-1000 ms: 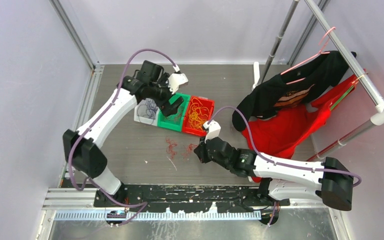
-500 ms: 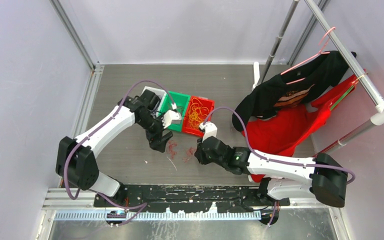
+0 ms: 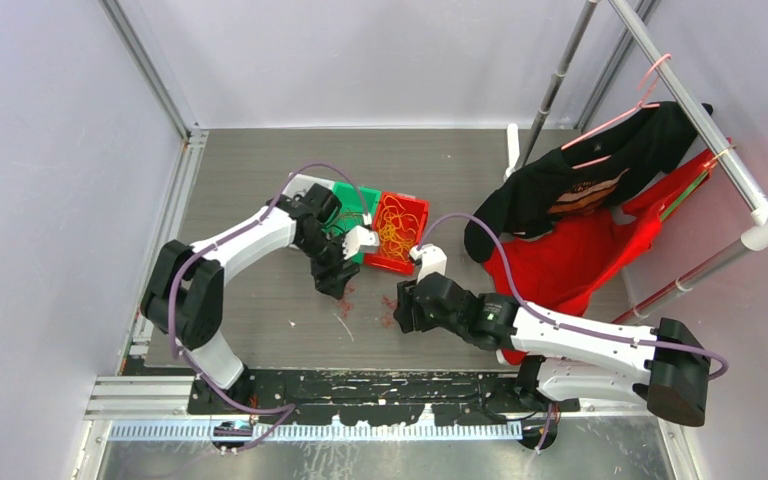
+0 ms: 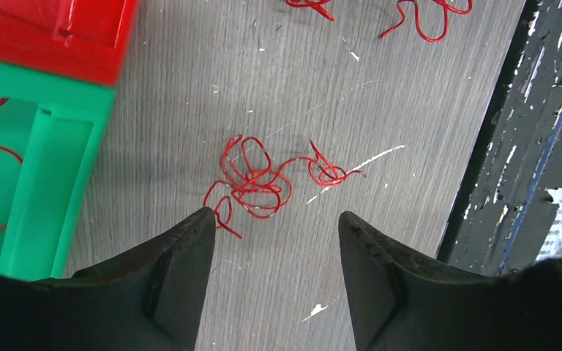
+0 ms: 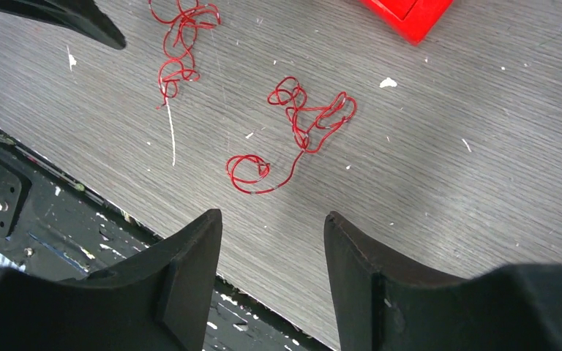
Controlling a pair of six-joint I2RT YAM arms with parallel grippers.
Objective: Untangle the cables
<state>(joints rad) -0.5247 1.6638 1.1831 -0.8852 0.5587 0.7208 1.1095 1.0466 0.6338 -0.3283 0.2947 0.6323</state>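
Note:
Two small clumps of thin red cables lie loose on the grey table. The left clump (image 4: pixel 252 179) (image 3: pixel 345 297) sits just ahead of my left gripper (image 4: pixel 276 216) (image 3: pixel 336 283), which is open and empty, its left fingertip above a strand end. The right clump (image 5: pixel 307 117) (image 3: pixel 390 312), with a trailing loop, lies ahead of my right gripper (image 5: pixel 271 216) (image 3: pixel 403 306), also open with nothing between its fingers. Orange-yellow cables (image 3: pixel 395 228) fill the red bin (image 3: pixel 407 200). Purple cables run along my arms.
A green bin (image 3: pixel 365 190) (image 4: pixel 29 168) stands beside the red bin (image 4: pixel 51 33), with a white bin's corner (image 3: pixel 298 184) behind my left arm. Black (image 3: pixel 580 185) and red (image 3: pixel 580 262) garments hang from a rack at the right. The black base rail (image 5: pixel 44 219) edges the table.
My left arm swung from over the bins down to the red cables, its jaws narrowing. My right gripper opened from shut and shifted slightly; a red clump lies before it.

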